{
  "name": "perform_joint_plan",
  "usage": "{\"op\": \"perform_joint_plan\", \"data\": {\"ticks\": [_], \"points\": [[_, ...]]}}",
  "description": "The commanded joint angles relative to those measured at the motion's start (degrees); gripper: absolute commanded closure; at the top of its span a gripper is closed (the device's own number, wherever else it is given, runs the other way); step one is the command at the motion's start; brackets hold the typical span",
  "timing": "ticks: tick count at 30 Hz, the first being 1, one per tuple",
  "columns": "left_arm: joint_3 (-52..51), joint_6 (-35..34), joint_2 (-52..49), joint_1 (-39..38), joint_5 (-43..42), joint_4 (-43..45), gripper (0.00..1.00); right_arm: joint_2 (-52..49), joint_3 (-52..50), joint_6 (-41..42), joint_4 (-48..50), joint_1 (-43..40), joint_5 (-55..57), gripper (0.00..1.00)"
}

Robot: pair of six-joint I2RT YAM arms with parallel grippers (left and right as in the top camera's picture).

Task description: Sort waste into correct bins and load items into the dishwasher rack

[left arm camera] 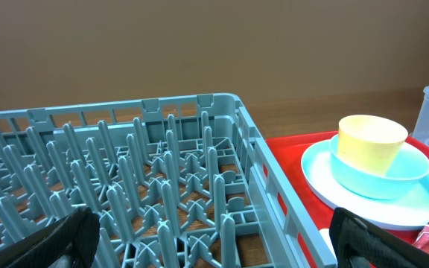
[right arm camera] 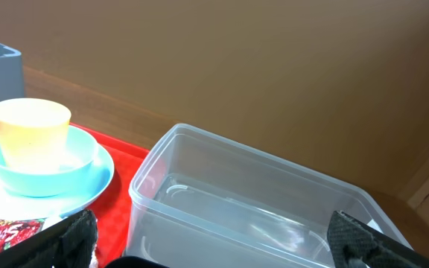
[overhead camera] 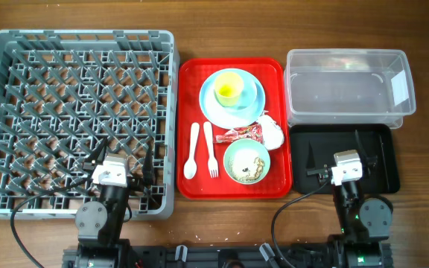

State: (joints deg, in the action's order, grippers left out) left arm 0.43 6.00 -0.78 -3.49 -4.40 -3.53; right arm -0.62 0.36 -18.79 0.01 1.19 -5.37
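Fingers of my left gripper [left arm camera: 211, 229] stand apart over the dishwasher rack [left arm camera: 229, 104]; my right gripper [right arm camera: 211, 229], equally spread, sits above the black tray [overhead camera: 382, 149]. Only overhead shows the green bowl [overhead camera: 229, 158], spoon [overhead camera: 191, 156] and fork [overhead camera: 210, 149] on the red tray [overhead camera: 188, 74].

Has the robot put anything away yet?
Nothing yet. The dishwasher rack, clear tub and black tray are empty. The left gripper and right gripper are open, holding nothing. On the red tray wait the plate, cup, bowls, spoon and fork for the rack, plus napkin, wrapper and food scraps for the bins.
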Motion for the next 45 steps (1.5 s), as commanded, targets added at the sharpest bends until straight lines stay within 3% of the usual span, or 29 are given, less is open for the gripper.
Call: {"op": "perform_joint_plan", "data": {"ticks": [1,35,38,41,45], "points": [[-0.09,1.09,0.46,0.00,-1.07,-0.52,0.00,0.20,-0.07,-0.70,0.42,-0.09,-1.99,0.00],[-0.09,1.22,0.46,0.00,-1.68,1.86,0.00,0.20,-0.07,-0.70,0.42,-0.09,-1.99,0.00],[0.87,0.98,0.46,0.00,-8.57,5.81,0.00,0.20,-0.07,-0.70,0.42,-0.09,-1.97,0.00],[10.56,-5.01,-0.66,0.00,-10.43,-3.76,0.00,0.20,-0.07,-0.68,0.42,-0.09,-1.99,0.00],[31.32,-4.87,-11.52,0.00,-13.73,-19.74,0.00,0.20,-0.07,-0.70,0.42,-0.09,-1.99,0.00]]}}
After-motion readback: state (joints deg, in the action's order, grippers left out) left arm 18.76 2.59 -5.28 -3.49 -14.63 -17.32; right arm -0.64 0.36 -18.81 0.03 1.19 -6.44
